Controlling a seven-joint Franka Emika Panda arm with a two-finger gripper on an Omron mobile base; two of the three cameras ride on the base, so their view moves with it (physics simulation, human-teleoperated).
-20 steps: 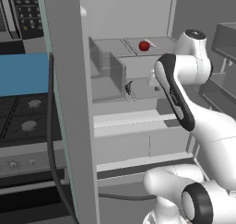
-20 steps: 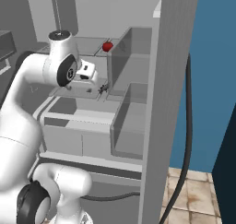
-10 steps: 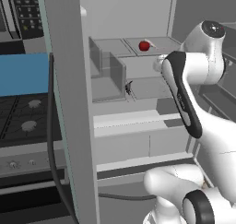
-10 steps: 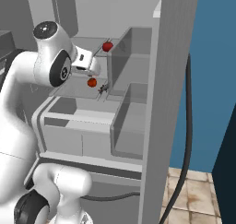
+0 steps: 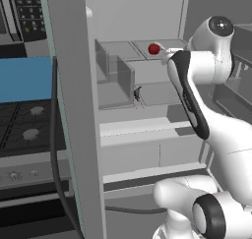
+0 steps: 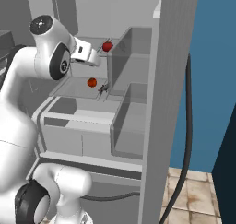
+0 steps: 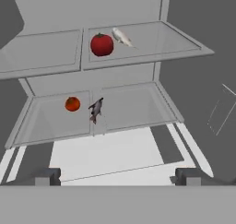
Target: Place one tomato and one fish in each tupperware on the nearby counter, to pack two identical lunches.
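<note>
In the hand view the gripper (image 7: 118,177) is facing into an open fridge, its two dark fingertips (image 7: 46,176) standing far apart at the bottom edge with nothing between them.

Going left to right along the upper glass shelf (image 7: 41,50), a large red tomato (image 7: 102,44) is sitting near the middle of the shelf, at about 12 o'clock from the gripper. Just beside it, at its 2 o'clock, a slim pale fish (image 7: 122,37) is lying slantwise, and the two look close to touching.

On the lower glass shelf (image 7: 133,108), a smaller orange-red tomato (image 7: 72,103) is resting at roughly 11 o'clock from the gripper. A darker grey fish (image 7: 96,109) is lying just beside it at its 3 o'clock, tilted, apart from the tomato.

In the left base view the white arm (image 5: 192,85) is reaching up toward the top shelf, where the red tomato is showing at about 10 o'clock from the wrist. In the right base view the hand is sitting just left of the upper tomato, with the lower tomato below it at 6 o'clock.
</note>
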